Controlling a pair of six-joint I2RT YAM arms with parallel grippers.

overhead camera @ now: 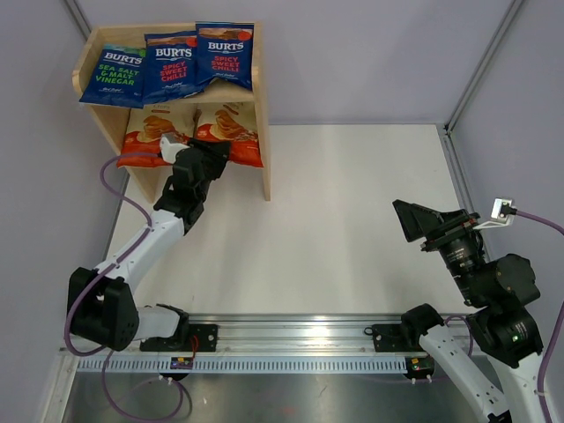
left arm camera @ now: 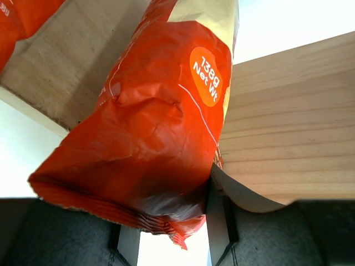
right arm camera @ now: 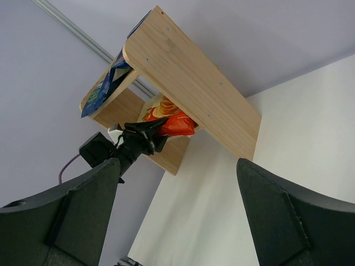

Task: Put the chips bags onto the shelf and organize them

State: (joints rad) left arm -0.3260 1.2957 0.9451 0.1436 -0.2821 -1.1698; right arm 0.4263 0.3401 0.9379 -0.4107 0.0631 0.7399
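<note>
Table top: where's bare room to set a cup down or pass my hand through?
Free: the white table stretch bordered by the side panel of the shelf, the left arm, the rail and the right arm. Crowded: the shelf, top tier packed with three blue bags, lower tier with a loose orange bag and the gripped orange bag in the left end effector.

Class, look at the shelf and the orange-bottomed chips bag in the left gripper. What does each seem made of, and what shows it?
Shelf: pale unpainted wood, matt; straight grain lines run along its panels. Bag: thin glossy printed film, likely plastic or foil laminate; it creases sharply, shows highlights and a crimped end seam.
</note>
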